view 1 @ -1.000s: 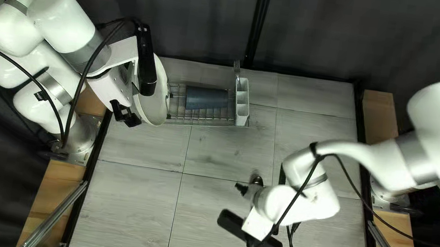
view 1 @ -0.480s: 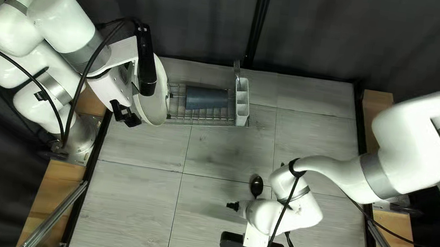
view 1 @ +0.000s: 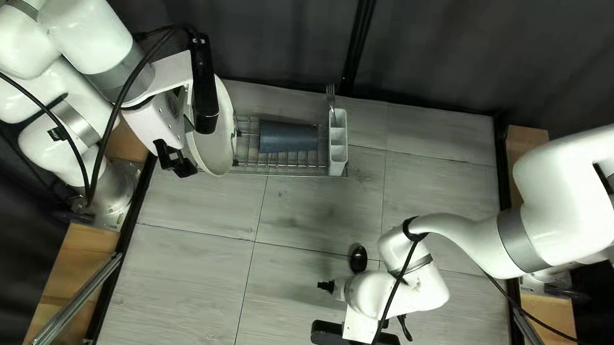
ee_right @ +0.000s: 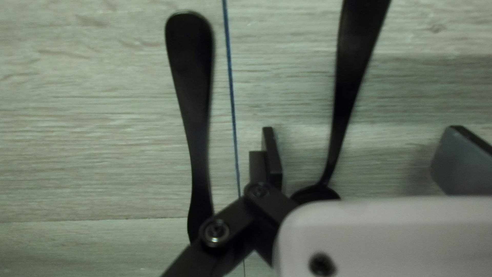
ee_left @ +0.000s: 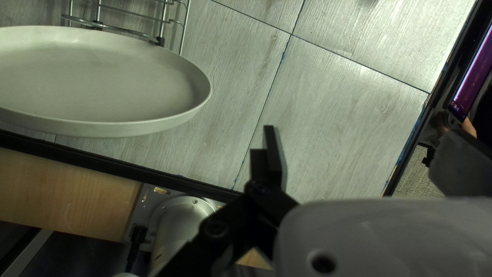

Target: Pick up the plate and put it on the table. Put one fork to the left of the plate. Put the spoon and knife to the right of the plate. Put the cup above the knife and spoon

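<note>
My left gripper (view 1: 174, 160) hangs by the pale plate (view 1: 219, 133), which stands tilted at the rack's left end. In the left wrist view my left gripper (ee_left: 366, 154) is open and empty, with the plate (ee_left: 102, 82) off to one side. My right gripper (view 1: 359, 327) is over the near table, fingertips hidden; in its wrist view the gripper (ee_right: 365, 154) is open around a black spoon (ee_right: 353, 66) touching neither finger. A black knife (ee_right: 192, 87) lies outside one finger. A dark blue cup (view 1: 288, 138) rests on the rack; a fork (view 1: 331, 97) stands in the caddy.
The wire rack (view 1: 292, 164) sits at the table's far left part, with the white caddy (view 1: 337, 145) at its right end. Beyond the table edge, the left wrist view shows a lit screen (ee_left: 474, 74) and a person's hand (ee_left: 469, 126).
My right gripper has turned and shifted slightly in the top left view, uncovering more of the dark spoon bowl beside it. The left arm and the plate have stayed put.
</note>
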